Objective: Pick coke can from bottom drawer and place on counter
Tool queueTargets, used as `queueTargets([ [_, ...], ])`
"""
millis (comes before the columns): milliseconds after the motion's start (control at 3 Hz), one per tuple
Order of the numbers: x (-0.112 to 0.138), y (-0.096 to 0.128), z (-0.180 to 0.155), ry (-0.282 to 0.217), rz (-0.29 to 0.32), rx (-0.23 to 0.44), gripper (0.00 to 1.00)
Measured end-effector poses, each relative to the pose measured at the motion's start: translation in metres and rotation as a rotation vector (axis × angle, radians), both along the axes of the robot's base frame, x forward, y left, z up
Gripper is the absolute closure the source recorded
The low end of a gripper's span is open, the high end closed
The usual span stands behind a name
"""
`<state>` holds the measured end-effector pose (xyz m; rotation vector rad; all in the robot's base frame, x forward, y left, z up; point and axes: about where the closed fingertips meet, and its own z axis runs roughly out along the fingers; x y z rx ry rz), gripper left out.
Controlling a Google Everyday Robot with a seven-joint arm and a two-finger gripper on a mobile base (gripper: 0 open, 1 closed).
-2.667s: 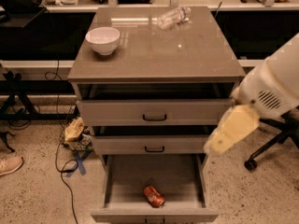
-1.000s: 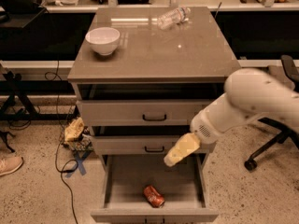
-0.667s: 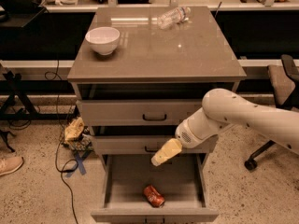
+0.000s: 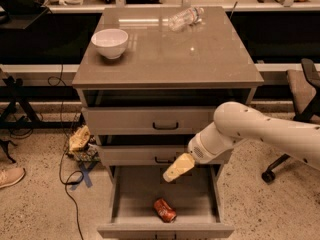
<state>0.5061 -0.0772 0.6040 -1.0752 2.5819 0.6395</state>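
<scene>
hovering above the open bottom drawer point(image 4: 140, 191), the hand point(image 4: 172, 172) points down-left, apart from the coke can point(image 4: 164, 210); cannot tell if hand is open or closed. can lies on its side on the drawer floor near the front. white bowl point(image 4: 110, 42) and tipped water bottle point(image 4: 185, 18) sit on the desk point(image 4: 165, 59).
</scene>
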Motion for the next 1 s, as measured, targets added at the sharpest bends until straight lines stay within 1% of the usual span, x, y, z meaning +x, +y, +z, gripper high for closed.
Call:
queueTargets([
  [333, -0.002, -0.041, -0.070, -0.002, -0.095, -0.063, 0.00],
  [667, 0.003, -0.067, -0.132, 0.005, -0.140, -0.044, 0.00],
  [1000, 0.005, -0.083, -0.196, 0.056, -0.190, 0.012, 0.00],
])
